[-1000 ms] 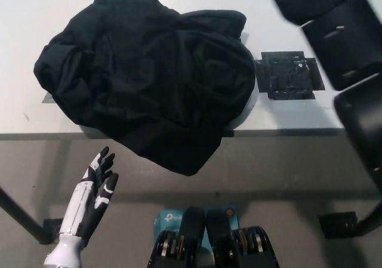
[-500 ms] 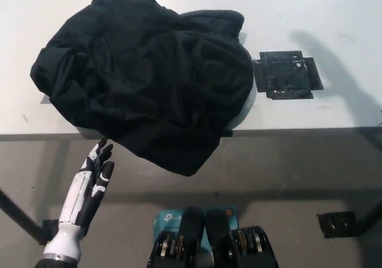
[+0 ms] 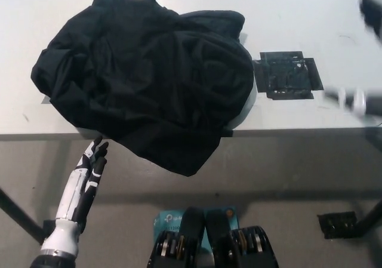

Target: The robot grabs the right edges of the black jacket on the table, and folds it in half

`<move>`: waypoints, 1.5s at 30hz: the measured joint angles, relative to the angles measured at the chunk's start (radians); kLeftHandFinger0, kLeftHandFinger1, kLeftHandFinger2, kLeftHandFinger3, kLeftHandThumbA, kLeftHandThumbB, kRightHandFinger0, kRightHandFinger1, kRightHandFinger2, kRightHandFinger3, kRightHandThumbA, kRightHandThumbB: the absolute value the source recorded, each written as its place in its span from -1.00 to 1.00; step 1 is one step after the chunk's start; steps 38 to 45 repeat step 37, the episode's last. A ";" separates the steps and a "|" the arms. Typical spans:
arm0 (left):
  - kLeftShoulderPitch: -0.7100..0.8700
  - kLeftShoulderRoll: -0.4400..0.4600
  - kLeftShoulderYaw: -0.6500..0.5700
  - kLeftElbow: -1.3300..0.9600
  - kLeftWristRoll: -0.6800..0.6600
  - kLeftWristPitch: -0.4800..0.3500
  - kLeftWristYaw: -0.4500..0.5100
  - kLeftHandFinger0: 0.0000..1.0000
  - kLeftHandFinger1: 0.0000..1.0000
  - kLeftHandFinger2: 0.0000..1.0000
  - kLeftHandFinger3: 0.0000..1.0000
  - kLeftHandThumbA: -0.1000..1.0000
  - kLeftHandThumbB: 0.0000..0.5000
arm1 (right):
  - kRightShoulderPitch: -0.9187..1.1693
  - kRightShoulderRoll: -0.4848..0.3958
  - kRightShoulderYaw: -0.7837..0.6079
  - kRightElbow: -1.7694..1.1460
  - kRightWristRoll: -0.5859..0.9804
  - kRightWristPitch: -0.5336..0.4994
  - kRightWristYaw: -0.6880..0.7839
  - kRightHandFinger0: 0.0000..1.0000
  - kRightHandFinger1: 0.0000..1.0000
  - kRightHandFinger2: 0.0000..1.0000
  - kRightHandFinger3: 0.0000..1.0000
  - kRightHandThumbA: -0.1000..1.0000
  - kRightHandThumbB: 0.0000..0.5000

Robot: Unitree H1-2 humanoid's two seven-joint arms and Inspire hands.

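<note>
The black jacket (image 3: pixel 149 77) lies crumpled in a heap on the white table (image 3: pixel 298 17), left of the middle. Its lower flap hangs over the table's front edge. My white left hand (image 3: pixel 89 166) is open below that edge at the lower left, fingertips pointing up toward the jacket's lower left rim without touching it. At the far right a blurred dark shape (image 3: pixel 373 8) and a blurred pale and dark streak (image 3: pixel 355 99) show my right arm in fast motion. It is well apart from the jacket, and the hand itself is too smeared to read.
A flat black square piece (image 3: pixel 288 75) lies on the table just right of the jacket. Grey floor lies below the table edge, with a teal box (image 3: pixel 164 223) at the bottom middle and a black table foot (image 3: pixel 337 224) at the lower right.
My left hand has shifted slightly left. The large black arm shapes at the right a second ago left the picture, and blurred parts now show again at the right edge. The jacket has not moved.
</note>
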 measured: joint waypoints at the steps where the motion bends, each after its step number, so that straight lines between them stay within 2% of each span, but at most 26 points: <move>1: -0.002 0.000 0.002 0.000 -0.002 0.000 0.000 1.00 1.00 1.00 1.00 0.90 -0.71 | 0.057 0.018 -0.004 -0.035 0.017 -0.005 -0.002 1.00 1.00 1.00 1.00 1.00 0.63; 3: -0.004 0.000 0.011 0.000 -0.006 0.000 0.000 1.00 1.00 1.00 1.00 0.90 -0.72 | 0.173 0.064 -0.009 -0.101 0.053 -0.031 -0.006 1.00 1.00 1.00 1.00 1.00 0.51; 6: 0.003 0.000 0.029 -0.001 -0.019 -0.001 0.000 1.00 1.00 1.00 1.00 0.86 -0.68 | 0.291 0.136 -0.004 -0.116 0.099 -0.079 -0.006 1.00 1.00 1.00 1.00 1.00 0.23; 8: 0.018 -0.001 0.037 -0.005 -0.029 -0.003 0.000 1.00 1.00 1.00 1.00 0.84 -0.74 | 0.336 0.173 0.001 -0.066 0.124 -0.116 -0.006 1.00 1.00 1.00 1.00 1.00 0.02; 10: 0.036 -0.002 0.040 -0.009 -0.037 -0.004 -0.001 1.00 1.00 1.00 1.00 0.82 -0.73 | 0.345 0.189 0.007 0.033 0.129 -0.142 -0.006 1.00 1.00 1.00 1.00 1.00 0.03; 12: 0.063 -0.003 0.042 -0.014 -0.044 -0.005 -0.003 1.00 1.00 1.00 1.00 0.80 -0.71 | 0.349 0.195 0.010 0.142 0.132 -0.169 -0.007 1.00 1.00 1.00 1.00 1.00 -0.14; 13: 0.075 -0.003 0.043 -0.017 -0.046 -0.005 -0.004 1.00 1.00 1.00 1.00 0.79 -0.72 | 0.351 0.196 0.011 0.178 0.132 -0.179 -0.007 1.00 1.00 1.00 1.00 1.00 -0.29; 14: 0.093 -0.004 0.043 -0.019 -0.050 -0.006 -0.005 1.00 1.00 1.00 1.00 0.78 -0.68 | 0.355 0.195 0.014 0.235 0.132 -0.196 -0.008 1.00 1.00 1.00 1.00 1.00 -0.34; 18: 0.132 -0.008 0.047 -0.020 -0.063 -0.008 -0.006 1.00 1.00 1.00 1.00 0.79 -0.63 | 0.360 0.190 0.038 0.379 0.120 -0.250 -0.008 1.00 1.00 1.00 1.00 1.00 -0.34; 19: 0.136 -0.008 0.050 -0.022 -0.066 -0.007 -0.006 1.00 1.00 1.00 1.00 0.80 -0.65 | 0.361 0.189 0.048 0.392 0.119 -0.260 -0.007 1.00 1.00 1.00 1.00 1.00 -0.28; 22: 0.139 -0.007 0.051 -0.040 -0.072 -0.008 -0.008 1.00 1.00 1.00 1.00 0.81 -0.65 | 0.367 0.188 0.073 0.404 0.118 -0.282 -0.004 1.00 1.00 1.00 1.00 1.00 -0.27; 23: 0.139 -0.007 0.051 -0.042 -0.073 -0.008 -0.009 1.00 1.00 1.00 1.00 0.81 -0.65 | 0.370 0.186 0.077 0.406 0.118 -0.286 -0.004 1.00 1.00 1.00 1.00 1.00 -0.15; 26: 0.144 -0.006 0.050 -0.043 -0.077 -0.009 -0.012 1.00 1.00 1.00 1.00 0.81 -0.64 | 0.388 0.185 0.088 0.406 0.117 -0.303 -0.006 1.00 1.00 1.00 1.00 1.00 -0.02; 29: 0.152 -0.003 0.050 -0.043 -0.077 -0.009 -0.014 1.00 1.00 1.00 1.00 0.82 -0.64 | 0.406 0.185 0.097 0.410 0.115 -0.312 -0.008 1.00 1.00 1.00 1.00 1.00 -0.01; 31: 0.153 -0.002 0.050 -0.043 -0.077 -0.009 -0.014 1.00 1.00 1.00 1.00 0.82 -0.60 | 0.408 0.185 0.101 0.412 0.114 -0.316 -0.010 1.00 1.00 1.00 1.00 1.00 -0.10; 45: 0.152 0.001 0.047 -0.044 -0.076 -0.009 -0.015 1.00 1.00 1.00 1.00 0.84 -0.58 | 0.408 0.185 0.110 0.423 0.106 -0.338 -0.014 1.00 1.00 1.00 1.00 1.00 -0.07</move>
